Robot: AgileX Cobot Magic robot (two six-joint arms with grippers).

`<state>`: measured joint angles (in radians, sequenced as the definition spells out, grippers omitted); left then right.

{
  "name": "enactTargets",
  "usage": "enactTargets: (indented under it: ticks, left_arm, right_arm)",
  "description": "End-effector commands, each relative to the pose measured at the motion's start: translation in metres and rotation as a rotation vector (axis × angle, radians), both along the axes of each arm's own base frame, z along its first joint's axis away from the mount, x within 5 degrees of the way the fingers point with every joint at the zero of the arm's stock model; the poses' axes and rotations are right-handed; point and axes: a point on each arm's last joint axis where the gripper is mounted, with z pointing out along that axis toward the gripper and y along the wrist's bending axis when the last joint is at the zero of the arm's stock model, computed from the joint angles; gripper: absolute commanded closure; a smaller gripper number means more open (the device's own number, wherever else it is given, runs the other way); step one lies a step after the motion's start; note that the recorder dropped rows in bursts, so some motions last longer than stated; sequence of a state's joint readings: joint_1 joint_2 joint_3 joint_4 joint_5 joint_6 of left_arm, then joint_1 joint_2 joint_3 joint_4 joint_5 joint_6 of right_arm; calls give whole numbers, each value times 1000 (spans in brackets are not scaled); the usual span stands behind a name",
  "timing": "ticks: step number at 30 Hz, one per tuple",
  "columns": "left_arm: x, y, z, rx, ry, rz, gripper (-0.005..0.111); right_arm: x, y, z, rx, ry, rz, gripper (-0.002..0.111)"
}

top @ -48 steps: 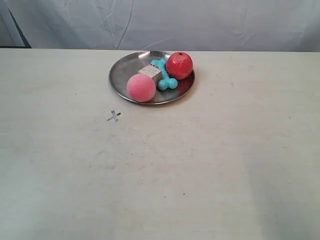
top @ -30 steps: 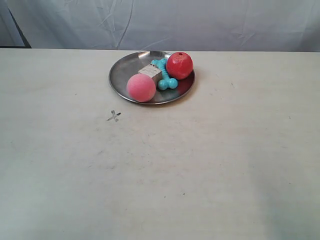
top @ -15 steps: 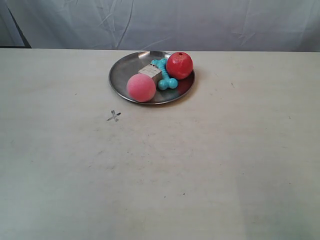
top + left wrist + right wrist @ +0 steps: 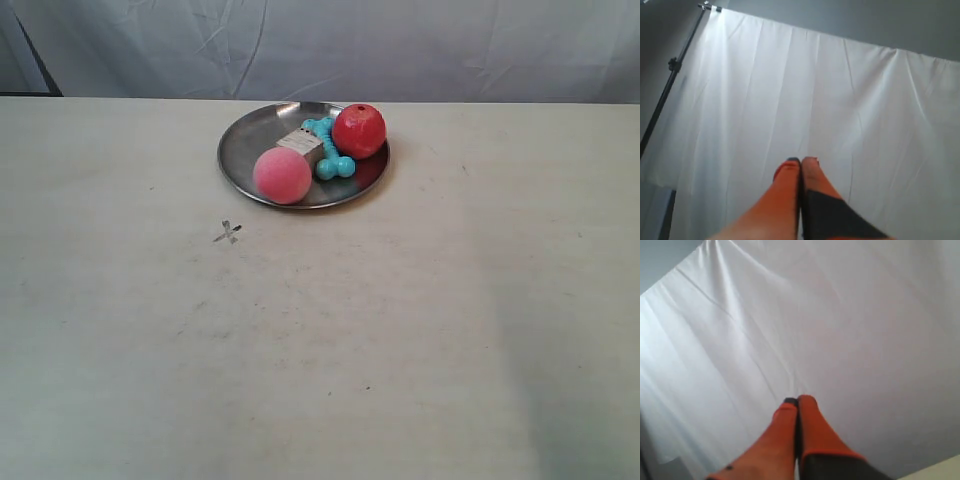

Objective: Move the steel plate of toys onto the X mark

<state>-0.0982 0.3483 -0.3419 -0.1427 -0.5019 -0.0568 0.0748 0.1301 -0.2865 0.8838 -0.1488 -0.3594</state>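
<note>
saw the left gripper (image 4: 801,162) with its orange fingers (image 4: 787,175) pressed together, pinching nothing, facing a white cloth (image 4: 850,100). saw the right gripper (image 4: 797,401) likewise pressed together and empty. found the steel plate (image 4: 245,150) resting on the pale table (image 4: 400,330), holding the pink ball (image 4: 282,175), red ball (image 4: 359,131), turquoise bone (image 4: 330,160) and wooden die (image 4: 300,143). noted the x mark (image 4: 228,232) near the plate but apart from it, off the rim by the pink ball. could not place plate or mark relative to either gripper.
</note>
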Motion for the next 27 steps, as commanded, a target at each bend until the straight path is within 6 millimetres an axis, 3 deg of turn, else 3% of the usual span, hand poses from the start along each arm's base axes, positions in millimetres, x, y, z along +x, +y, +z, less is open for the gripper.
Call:
enactTargets:
  ticks: [1,5,7,10,15,16,21,27]
  left_arm:
    - [74,-10,31,-15,321,-45,107]
    - [164,-23,27,-7,683,-94,107]
    - [209,-31,10,-69,866,-134,107]
    - [261,-43,-25,-131,1105,-192,107]
    - [315,-64,-83,-232,1416,-377,107]
    - [328,-72,-102,-249,1499,-524,107]
    - [357,-74,-131,-420,1469,-877,107]
    - [382,-49,-168,-734,1416,-921,107]
  right_arm:
    - [43,5,20,-183,165,-27,109]
    - [111,19,19,-283,442,97,109]
    - [153,28,12,-297,589,179,109]
    - [213,45,-6,-311,813,364,109]
    - [304,71,-49,-250,1081,649,109]
    - [330,76,-62,-187,1098,672,109]
    - [365,80,-104,-69,1139,672,109]
    - [379,70,-148,-11,1199,579,109]
